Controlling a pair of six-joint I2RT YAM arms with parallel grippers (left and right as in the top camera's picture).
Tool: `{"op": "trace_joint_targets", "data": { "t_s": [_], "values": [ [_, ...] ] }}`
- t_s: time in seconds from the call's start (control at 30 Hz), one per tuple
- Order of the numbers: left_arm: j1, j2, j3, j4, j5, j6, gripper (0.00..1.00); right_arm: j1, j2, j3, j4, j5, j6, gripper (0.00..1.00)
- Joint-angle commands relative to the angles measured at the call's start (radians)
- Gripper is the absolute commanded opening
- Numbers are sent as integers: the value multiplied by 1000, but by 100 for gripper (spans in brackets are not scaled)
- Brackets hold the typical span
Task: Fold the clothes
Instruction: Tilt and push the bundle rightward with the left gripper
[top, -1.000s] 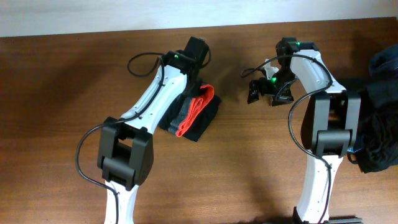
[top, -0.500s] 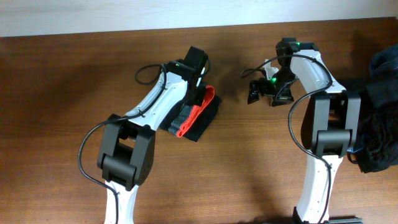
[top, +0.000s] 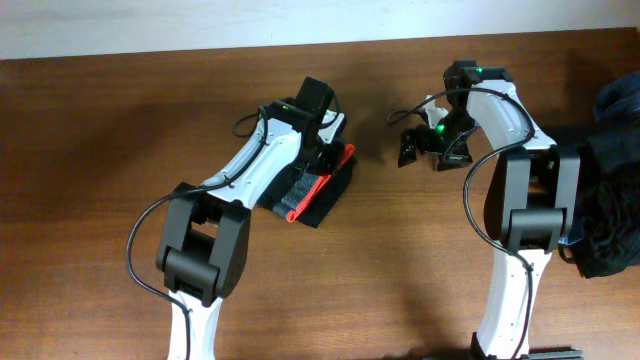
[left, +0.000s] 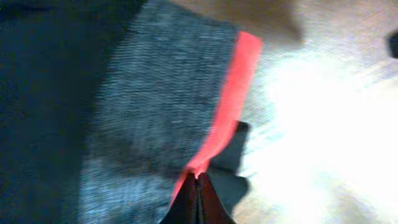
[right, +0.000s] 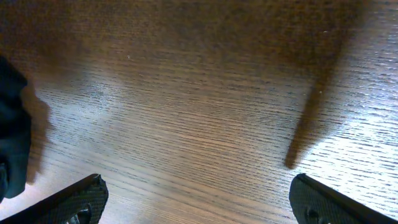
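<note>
Our left tool (left: 199, 185) has slid over the folded pants (top: 318, 200) on the desk (top: 100, 150), hiding more red. It is squeezed shut at their edge. Our right tool (right: 199, 202) gapes, empty. Folding looks nearly done.

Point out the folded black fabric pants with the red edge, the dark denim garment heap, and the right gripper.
folded black fabric pants (top: 322, 200), overhead, black cloth beside red edge.
dark denim garment heap (top: 612, 200), overhead, its middle.
right gripper (right: 196, 190), right wrist view, between open fingertips.
</note>
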Motion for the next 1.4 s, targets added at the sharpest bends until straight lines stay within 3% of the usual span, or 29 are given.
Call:
{"op": "trace_joint_targets", "data": {
  "t_s": [0.0,0.2,0.43,0.87,1.0,1.37],
  "values": [
    [-1,-14,-5,2,74,34,0,3,-35,-7,3,-13,-3,98],
    [-2,-94,5,-5,13,34,0,3,-35,-7,4,-13,-3,99],
    [7,-201,5,-42,-206,6,0,3,-35,-7,3,-13,-3,99],
    [25,-34,-22,-31,-225,-4,0,3,-35,-7,2,-13,-3,99],
    [18,16,-22,-41,-157,-3,0,3,-35,-7,3,-13,-3,99],
    [-21,43,-22,-32,-134,-4,0,3,-35,-7,10,-13,-3,99]
  ]
}}
